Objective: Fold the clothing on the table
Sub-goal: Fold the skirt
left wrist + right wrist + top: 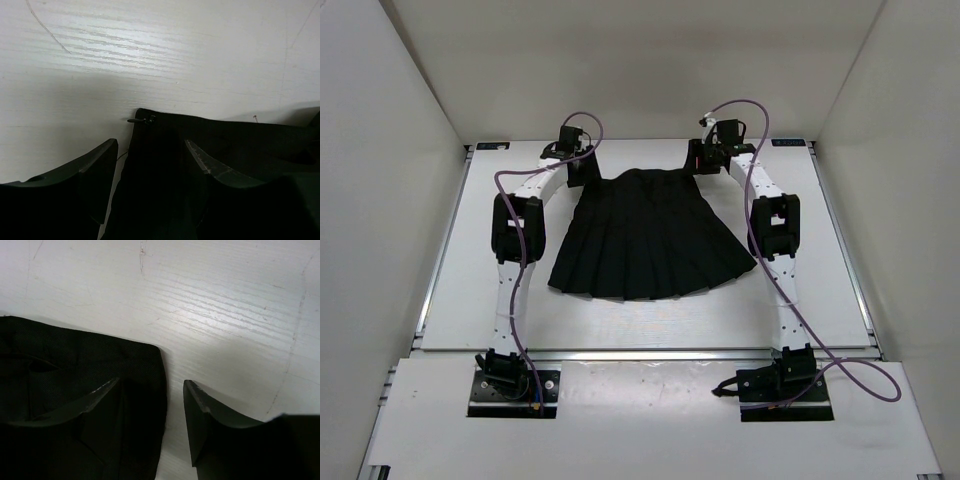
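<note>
The clothing, a black pleated skirt, lies flat on the table. Its narrow waistband is at the end where both tools stand, and its wide hem fans out behind them. The left gripper sits at the waistband's left corner and the right gripper at its right corner, each low over the fabric's edge. In the left wrist view the jaws stand apart and straddle the skirt's side edge. The outer finger is over bare white tabletop and the inner finger over black cloth. The waistband corner, with a small loop sticking out, lies just ahead of the fingertips. The right wrist view mirrors this: jaws apart, inner finger over the cloth, outer finger over bare table, the rounded corner just ahead of the gap. Neither tool is clamped on the fabric; whether the fingertips touch it cannot be told.
</note>
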